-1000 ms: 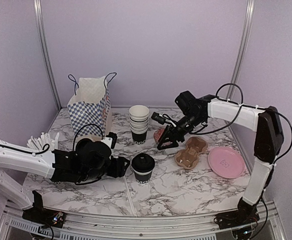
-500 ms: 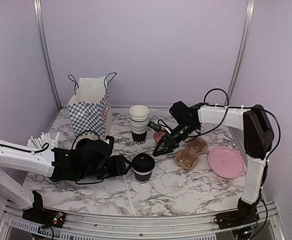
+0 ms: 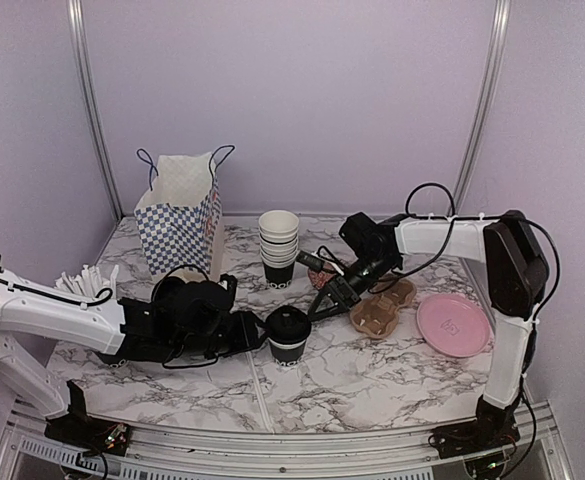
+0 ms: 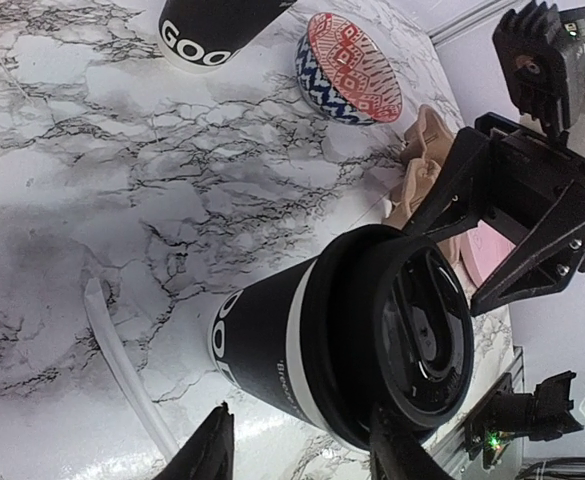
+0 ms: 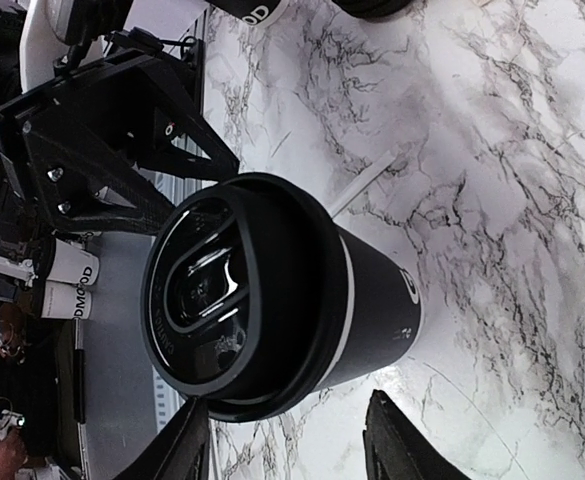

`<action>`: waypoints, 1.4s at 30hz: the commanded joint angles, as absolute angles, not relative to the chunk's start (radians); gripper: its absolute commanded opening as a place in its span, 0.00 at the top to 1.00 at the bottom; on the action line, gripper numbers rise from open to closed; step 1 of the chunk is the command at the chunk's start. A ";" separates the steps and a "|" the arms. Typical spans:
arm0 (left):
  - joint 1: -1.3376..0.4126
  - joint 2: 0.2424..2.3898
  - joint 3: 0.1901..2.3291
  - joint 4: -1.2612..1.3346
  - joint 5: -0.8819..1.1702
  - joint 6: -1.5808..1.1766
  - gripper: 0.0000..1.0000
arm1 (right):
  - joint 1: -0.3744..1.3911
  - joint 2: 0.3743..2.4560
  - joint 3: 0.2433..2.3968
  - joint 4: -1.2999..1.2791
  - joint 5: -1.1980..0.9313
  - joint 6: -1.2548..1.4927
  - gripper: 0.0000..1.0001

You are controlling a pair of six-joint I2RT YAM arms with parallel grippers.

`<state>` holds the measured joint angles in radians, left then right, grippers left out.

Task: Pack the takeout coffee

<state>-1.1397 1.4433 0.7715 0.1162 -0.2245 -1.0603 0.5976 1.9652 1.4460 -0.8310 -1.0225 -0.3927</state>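
The takeout coffee, a black cup with a black lid and white print at its base, stands upright in the middle of the table. My left gripper lies low at its left side. In the left wrist view the cup fills the space ahead of the open left gripper; one finger stands clear of the cup wall and the other overlaps the lid rim. My right gripper reaches down at the cup's back right. In the right wrist view the cup sits just ahead of the open right gripper.
A blue-checked paper bag stands at the back left, with a stack of cups beside it. A patterned bowl, a cardboard cup carrier and a pink plate lie to the right. White cutlery is at the left; a white stick lies by the cup.
The right arm has swung down and left to the cup's side. The left gripper has slid right up to the cup. Both pairs of jaws have narrowed.
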 commanded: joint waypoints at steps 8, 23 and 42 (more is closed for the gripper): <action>-1.102 1.463 0.757 0.113 -0.210 -1.088 0.59 | 0.639 1.965 1.419 -0.807 -1.066 -0.398 0.53; -1.080 1.578 0.815 0.154 -0.081 -1.019 0.60 | 0.671 2.009 1.410 -0.782 -1.094 -0.337 0.59; -1.080 1.482 0.893 0.095 -0.200 -0.854 0.52 | 0.647 1.801 1.454 -0.836 -0.828 -0.458 0.22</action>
